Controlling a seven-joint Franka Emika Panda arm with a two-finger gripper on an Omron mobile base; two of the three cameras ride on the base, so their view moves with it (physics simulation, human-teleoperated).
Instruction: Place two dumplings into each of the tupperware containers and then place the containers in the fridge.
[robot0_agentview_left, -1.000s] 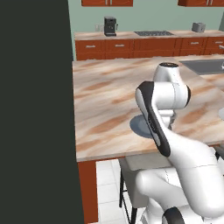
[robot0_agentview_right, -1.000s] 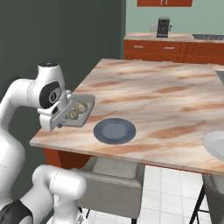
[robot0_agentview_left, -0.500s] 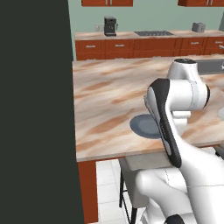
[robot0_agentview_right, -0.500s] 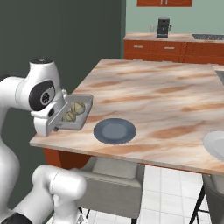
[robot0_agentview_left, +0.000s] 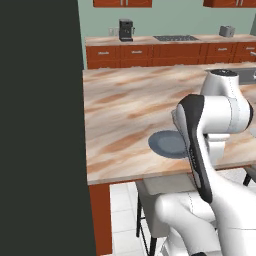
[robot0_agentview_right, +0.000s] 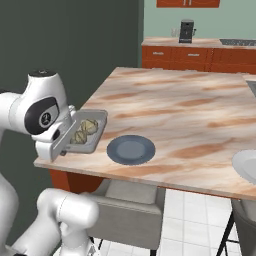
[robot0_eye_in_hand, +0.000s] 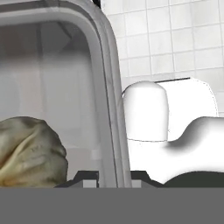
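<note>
Item: tupperware container (robot0_agentview_right: 86, 131), pale translucent tray, loaded with two dumplings (robot0_agentview_right: 83, 129). Location: held clear of the counter (robot0_agentview_right: 190, 110) at its near left corner, about level, its rim pinched by the gripper (robot0_agentview_right: 66, 139). In the hand view the container's wall (robot0_eye_in_hand: 109, 96) runs up from between the jaws, with one dumpling (robot0_eye_in_hand: 28, 151) lying just inside it.

Jaws: clenched on the container's edge.

Change: over the last second the arm has swung the hand and its load back toward the robot's own base; the container has gone with it and stays about level. The dumplings have stayed inside.

Also present: round grey plate (robot0_agentview_right: 131, 149) on the counter, near the container, bare; a coffee machine (robot0_agentview_right: 186, 31) on the far counter.

Status, as judged: filling of this container looks done; carry toward the fridge appears under way. Risk: dumplings rolling out if the container tilts.
</note>
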